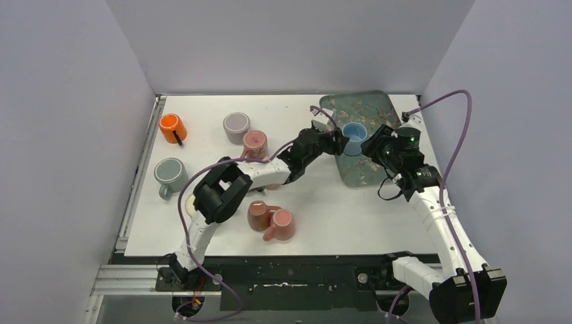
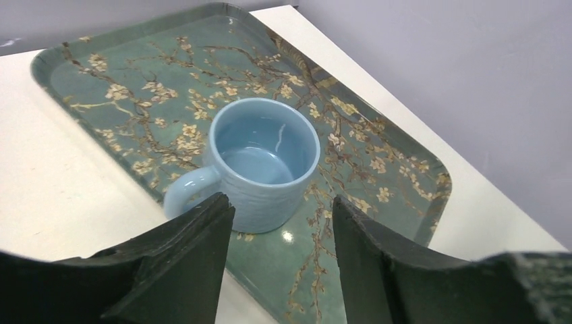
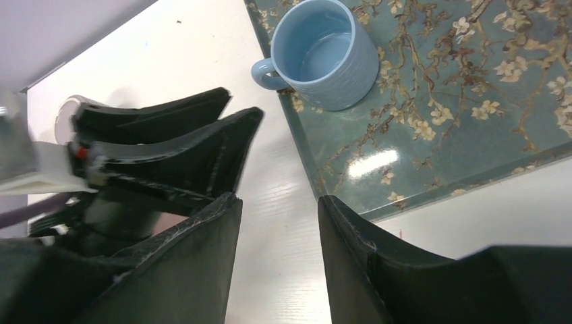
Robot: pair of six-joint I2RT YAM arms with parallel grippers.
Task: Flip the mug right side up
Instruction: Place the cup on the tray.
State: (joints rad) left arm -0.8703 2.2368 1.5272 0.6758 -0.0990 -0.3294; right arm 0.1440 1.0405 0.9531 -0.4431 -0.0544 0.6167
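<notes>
Blue mug (image 2: pixel 264 162) stands mouth-up on the floral tray (image 2: pixel 101 88), so the task appears complete, which would explain left pincer (image 2: pixel 282 202) at its 9 o'clock and right pincer (image 3: pixel 278 199) at 3 o'clock both gaping empty.

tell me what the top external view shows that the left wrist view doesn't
Only top external: the right gripper, an orange mug, a grey mug and a pink mug near the front edge.
Only left wrist: the left gripper up close with its fingers spread, and the empty inside of the blue mug.
Both: the blue mug upright on the floral tray.
</notes>
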